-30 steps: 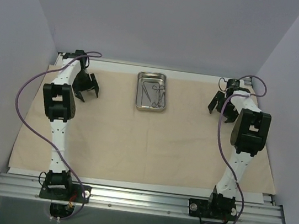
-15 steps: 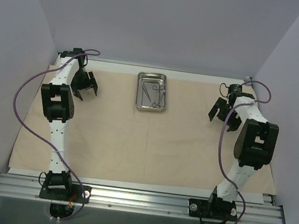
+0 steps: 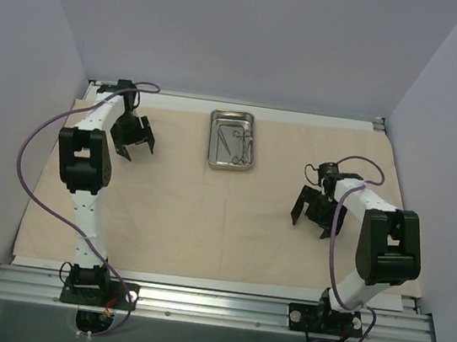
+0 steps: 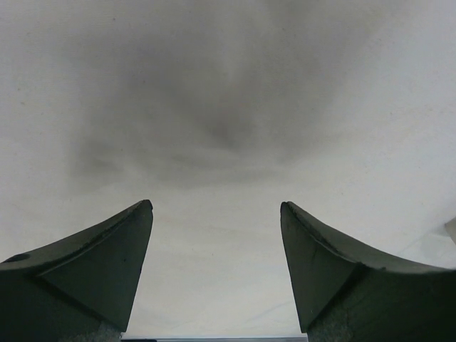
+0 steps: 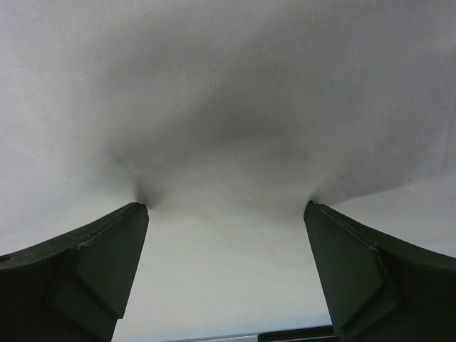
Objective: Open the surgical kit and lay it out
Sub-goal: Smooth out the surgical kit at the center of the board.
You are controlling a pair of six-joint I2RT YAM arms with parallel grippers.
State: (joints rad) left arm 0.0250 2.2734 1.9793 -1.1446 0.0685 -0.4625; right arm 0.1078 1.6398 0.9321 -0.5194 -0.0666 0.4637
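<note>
Left tool (image 3: 136, 148): jaws wide, nothing in them, hanging over the far-left part of the large beige cloth wrap (image 3: 205, 219). Right tool (image 3: 310, 220): jaws fully apart, also empty, low over the cloth right of centre. Its tips look very near the fabric; can't tell if they touch.

Cloth lies spread flat. On it, far centre and between the two tools, sits the small shiny rectangular steel tray (image 3: 212, 139), with the thin metal ring-handled instruments (image 3: 237, 142) inside, not laid out yet.

Key relation: the tray is straight to the right of the left tool, at the same depth. From the right tool it's left and farther back. Tray's long axis runs near-to-far, instruments roughly along it. My read: left arm has the slightly shorter, simpler reach.
</note>
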